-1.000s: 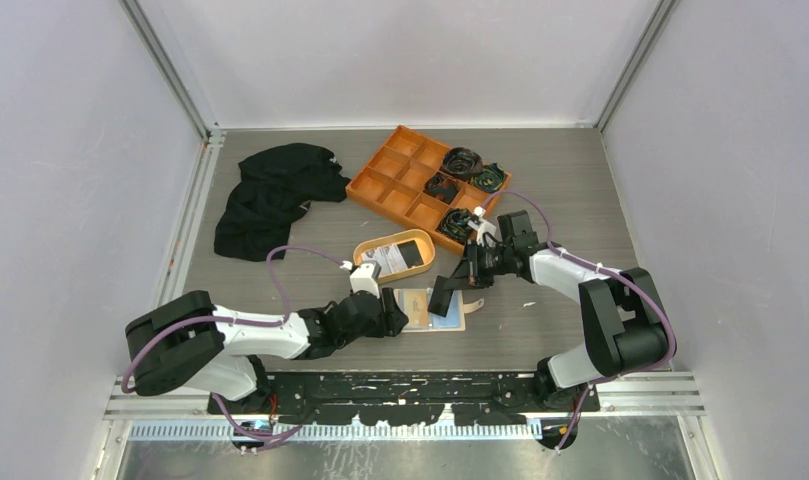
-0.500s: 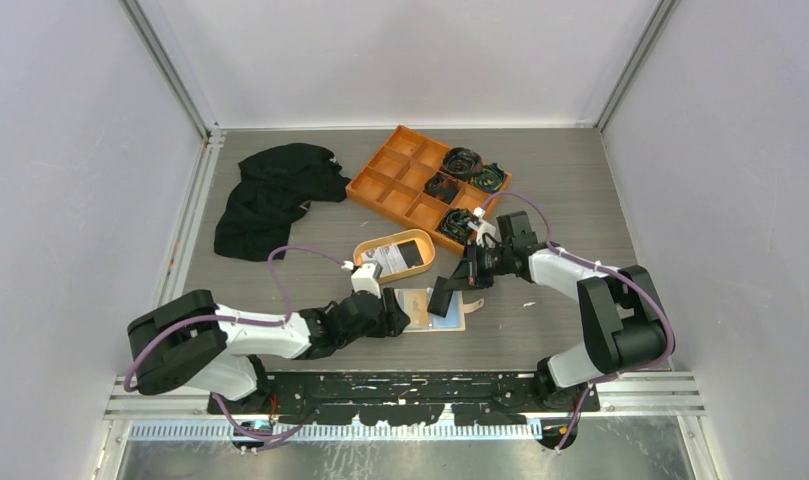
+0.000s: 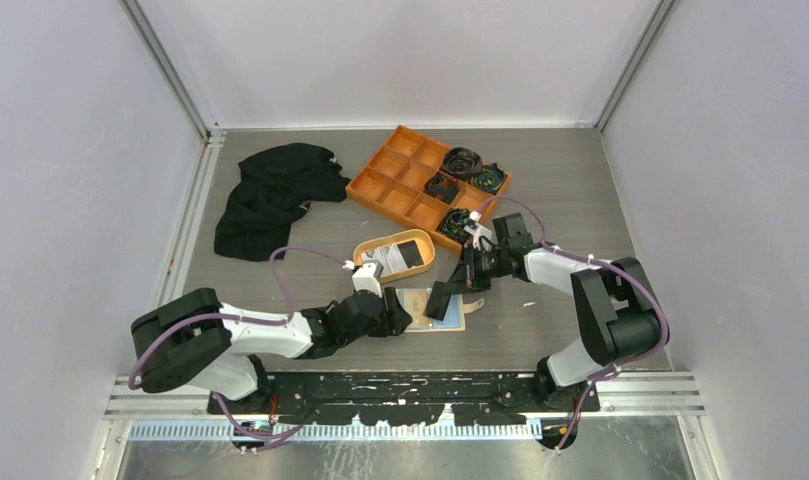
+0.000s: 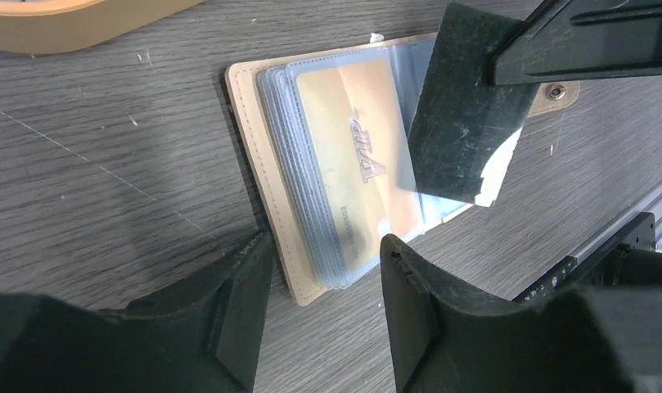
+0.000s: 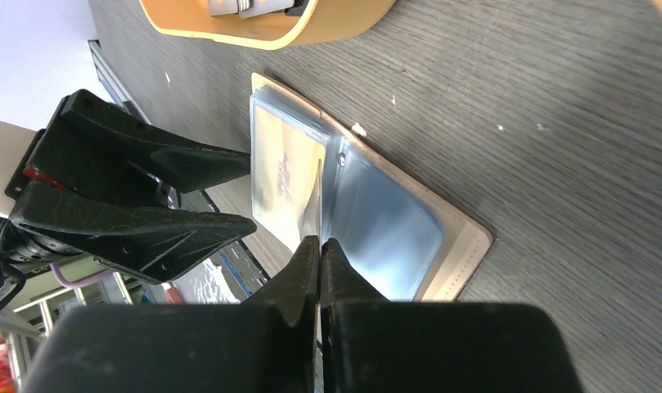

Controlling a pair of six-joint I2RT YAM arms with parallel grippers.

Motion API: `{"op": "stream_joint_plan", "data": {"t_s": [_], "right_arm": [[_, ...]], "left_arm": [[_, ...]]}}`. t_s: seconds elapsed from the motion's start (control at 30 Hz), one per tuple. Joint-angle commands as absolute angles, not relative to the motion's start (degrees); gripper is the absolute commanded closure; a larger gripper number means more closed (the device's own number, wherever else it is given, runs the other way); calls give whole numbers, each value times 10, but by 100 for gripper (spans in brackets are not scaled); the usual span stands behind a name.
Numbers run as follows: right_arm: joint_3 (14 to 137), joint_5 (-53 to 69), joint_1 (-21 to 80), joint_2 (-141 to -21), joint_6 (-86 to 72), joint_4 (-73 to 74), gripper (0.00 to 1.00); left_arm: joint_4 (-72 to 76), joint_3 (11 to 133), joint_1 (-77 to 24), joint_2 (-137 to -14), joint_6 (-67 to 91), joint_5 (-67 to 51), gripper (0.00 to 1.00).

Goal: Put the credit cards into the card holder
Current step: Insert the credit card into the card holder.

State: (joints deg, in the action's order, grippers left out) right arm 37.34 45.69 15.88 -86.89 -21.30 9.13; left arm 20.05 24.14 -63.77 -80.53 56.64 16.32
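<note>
Well, the card holder (image 3: 455, 320) lies opened flat near the table's middle. Its long axis runs left to right, its snap tab (image 4: 556, 92) points right, and a gold card (image 4: 348, 164) shows inside its sleeves. My right gripper (image 3: 442, 300) has its fingers pressed together, pinching a clear sleeve (image 5: 317, 196) upright. My left gripper (image 3: 395, 318) is spread, straddling the holder's left end. Just beyond sits an oval orange dish (image 3: 393, 253), on a grey wood-grain table (image 3: 560, 210) between white walls (image 3: 400, 60).

Card holder (image 4: 344, 164) hemmed by left pincer (image 4: 327, 250), right pincer (image 5: 319, 241), orange dish (image 5: 352, 20).
</note>
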Motion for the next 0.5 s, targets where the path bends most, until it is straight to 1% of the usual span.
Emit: {"op": "stream_joint_plan", "data": {"t_s": [0.0,0.3,0.47], "right_arm": [[379,481,166,-889,-220,64,99],[385,507,181,-921,-215,60,99],[392,510,193,-934,-210,56,99]], "left_arm": [[192,247,-634,-824,569,152,48],[193,246,-627,-825,570,143,53],[195,246,-625,-827,570,141,55]]}}
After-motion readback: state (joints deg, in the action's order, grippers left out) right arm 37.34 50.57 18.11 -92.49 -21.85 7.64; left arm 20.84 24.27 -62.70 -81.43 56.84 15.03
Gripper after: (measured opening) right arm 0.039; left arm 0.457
